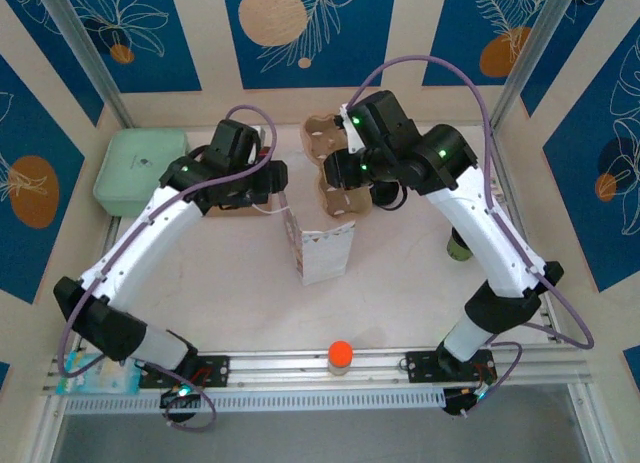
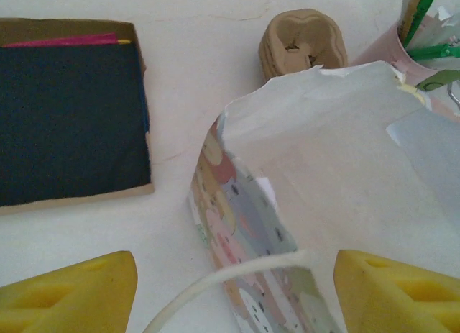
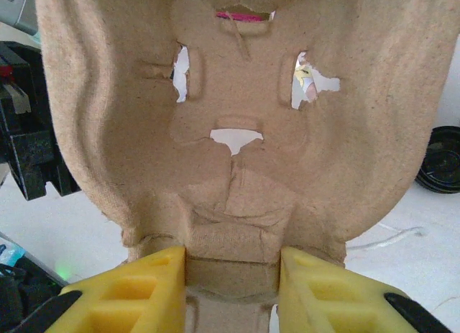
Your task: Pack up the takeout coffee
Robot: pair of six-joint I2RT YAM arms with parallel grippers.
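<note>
**Carrier first, then the coffee**

I judge the step in hand is getting the pulp carrier (image 3: 237, 131) into the paper bag (image 2: 323, 167), which stands open in the middle of the counter (image 1: 400, 293). My right hand (image 3: 233, 275) is clamped on the carrier's narrow middle, and its pockets are empty. My left hand (image 2: 233, 290) is apart, with the bag's handle (image 2: 215, 277) between the fingers. Next, I think, I must keep the mouth wide and lower the carrier straight. I see nothing inside the bag. The takeout coffee may be the round black lid (image 3: 440, 160) beside the carrier, but I cannot tell.

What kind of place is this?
Likely a staged robot test cell, not a café: blue patterned wall panels, an aluminium mounting rail, plus a paper bag and pulp cup carrier as props.
</note>
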